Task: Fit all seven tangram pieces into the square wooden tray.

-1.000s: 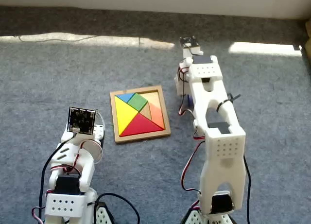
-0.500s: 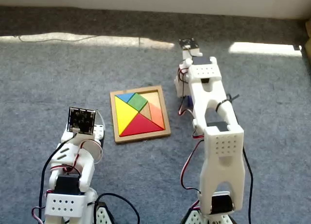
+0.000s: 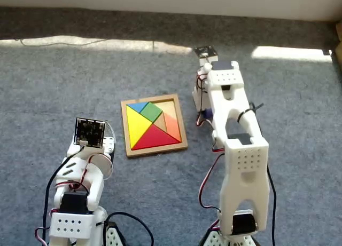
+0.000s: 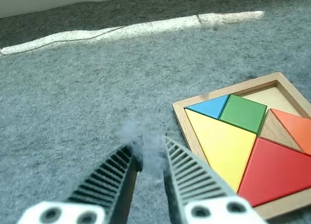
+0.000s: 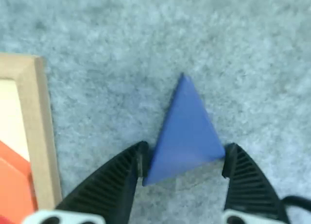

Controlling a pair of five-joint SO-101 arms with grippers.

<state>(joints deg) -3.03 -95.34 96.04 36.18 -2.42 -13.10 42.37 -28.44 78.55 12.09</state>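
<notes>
The blue triangle (image 5: 187, 131) is lying on the grey carpet (image 3: 64, 86), just outside the side rim of the square wooden tray (image 3: 126, 128). Its apex is pointing away from the right pincer (image 5: 185, 154), so its long axis is running straight out along the pincer's reach. Its base is spanning the jaws, which are still part open around its two base corners.

In the high view the right arm is stretching over this spot. The tray is holding a yellow triangle (image 3: 138, 127), a red triangle (image 3: 155, 136), a green square (image 3: 152, 112) and an orange piece (image 3: 172, 123). A bare corner (image 3: 168, 106) is showing pale wood. The raised rim is standing between the triangle and that corner.

The left pincer (image 4: 149, 151) is hanging over the carpet beside the tray, jaws a narrow gap apart and holding nothing.
</notes>
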